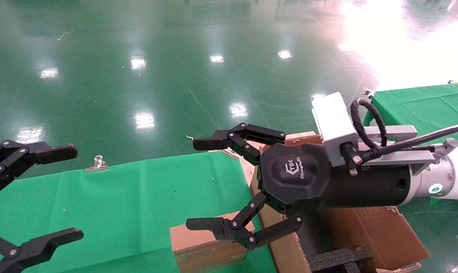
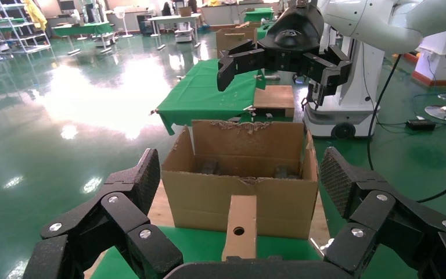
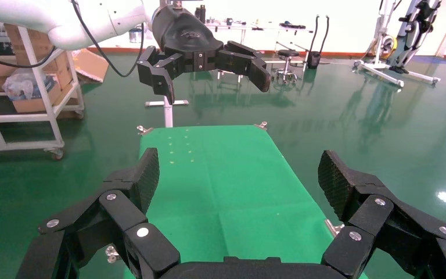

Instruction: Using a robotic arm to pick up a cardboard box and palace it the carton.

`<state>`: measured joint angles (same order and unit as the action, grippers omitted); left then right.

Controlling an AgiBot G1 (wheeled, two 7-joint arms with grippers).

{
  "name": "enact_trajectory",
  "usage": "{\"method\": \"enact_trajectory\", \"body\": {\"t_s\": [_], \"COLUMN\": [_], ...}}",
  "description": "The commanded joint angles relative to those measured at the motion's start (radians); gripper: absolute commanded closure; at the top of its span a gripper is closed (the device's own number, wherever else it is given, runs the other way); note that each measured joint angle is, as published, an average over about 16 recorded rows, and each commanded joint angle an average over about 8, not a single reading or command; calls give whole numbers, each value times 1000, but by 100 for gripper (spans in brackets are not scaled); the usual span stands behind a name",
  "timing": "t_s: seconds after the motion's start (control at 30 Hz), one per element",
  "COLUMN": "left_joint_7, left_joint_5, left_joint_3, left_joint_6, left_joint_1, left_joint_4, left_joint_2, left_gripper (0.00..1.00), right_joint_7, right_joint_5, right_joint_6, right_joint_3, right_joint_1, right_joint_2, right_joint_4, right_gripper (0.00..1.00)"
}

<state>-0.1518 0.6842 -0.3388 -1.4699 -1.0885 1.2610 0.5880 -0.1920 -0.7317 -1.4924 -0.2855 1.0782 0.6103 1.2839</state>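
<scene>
The cardboard box (image 1: 204, 248) stands on the green table against the carton's left wall. In the left wrist view its narrow face with the round hole (image 2: 240, 228) points up. The carton (image 1: 369, 231) (image 2: 244, 186) is open, with ragged flaps and black foam inside. The robotic arm's right gripper (image 1: 198, 184) hangs open above the cardboard box and the carton's left edge, its lower finger over the box top; it is empty (image 3: 241, 174). My left gripper (image 1: 67, 193) (image 2: 243, 174) is open at the table's far left, level with the cardboard box, holding nothing.
A green cloth covers the table (image 1: 130, 197), held by metal clips (image 1: 97, 163) at its far edge. A second green table (image 1: 422, 102) stands behind the carton on the right. Shiny green floor lies all around.
</scene>
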Motion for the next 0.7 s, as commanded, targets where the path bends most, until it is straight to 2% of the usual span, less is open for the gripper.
{"method": "enact_trajectory", "body": {"t_s": [0.03,0.5,0.53,0.7], "left_joint_7": [0,0,0,0], "left_joint_5": [0,0,0,0], "left_joint_3": [0,0,0,0], "left_joint_6": [0,0,0,0], "left_joint_1": [0,0,0,0], "left_joint_4": [0,0,0,0], "left_joint_2": [0,0,0,0], "left_gripper": [0,0,8,70], "right_joint_7": [0,0,0,0], "right_joint_5": [0,0,0,0], "right_joint_6": [0,0,0,0], "right_joint_3": [0,0,0,0], "right_joint_1": [0,0,0,0], "right_joint_2": [0,0,0,0], "right_joint_4": [0,0,0,0], "right_gripper": [0,0,0,0]}}
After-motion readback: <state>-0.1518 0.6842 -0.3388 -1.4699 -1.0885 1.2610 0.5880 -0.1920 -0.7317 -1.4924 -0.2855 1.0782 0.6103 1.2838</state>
